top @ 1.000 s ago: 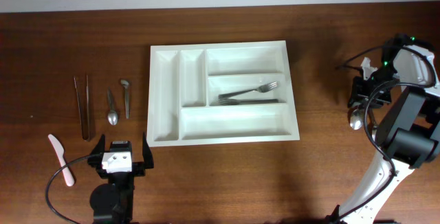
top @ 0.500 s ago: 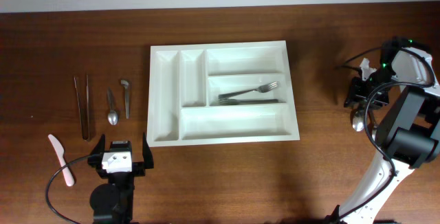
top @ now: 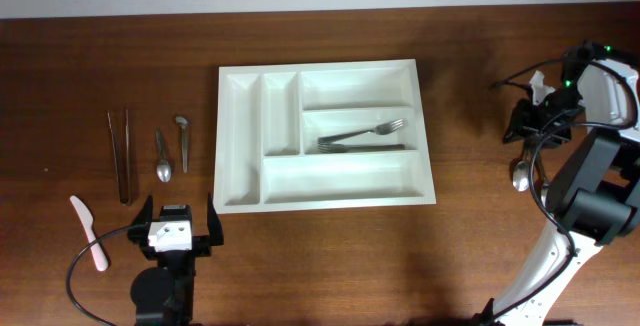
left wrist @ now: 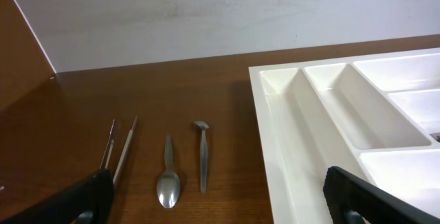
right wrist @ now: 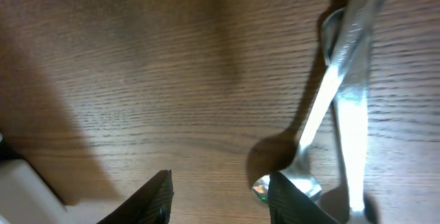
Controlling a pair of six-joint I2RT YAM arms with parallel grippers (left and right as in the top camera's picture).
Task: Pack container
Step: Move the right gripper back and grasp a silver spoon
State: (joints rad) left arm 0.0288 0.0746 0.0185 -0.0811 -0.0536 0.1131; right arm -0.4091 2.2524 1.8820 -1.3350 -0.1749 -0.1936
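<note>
The container, a white cutlery tray (top: 340,178), lies at the table's middle; its far left corner shows in the left wrist view (left wrist: 282,128). Two forks (top: 362,136) lie in its middle long compartment. My right gripper (top: 528,131) hangs over the table to the right of the tray. In the right wrist view it (right wrist: 220,200) is open and empty. A metal spoon (right wrist: 309,135) and a second metal utensil (right wrist: 354,114) lie beside its right finger. The spoon (top: 520,173) lies on the wood. My left gripper (top: 178,228) is open and empty near the front left.
Left of the tray lie metal tweezers (top: 120,154), a spoon (top: 164,156), a short metal utensil (top: 183,141) and a pink-handled white knife (top: 88,231). The left wrist view shows the tweezers (left wrist: 117,152), spoon (left wrist: 168,183) and short utensil (left wrist: 201,155).
My right wrist has shifted a little toward the far side of the table. The spoon under it stays on the wood. The left arm has not moved.
</note>
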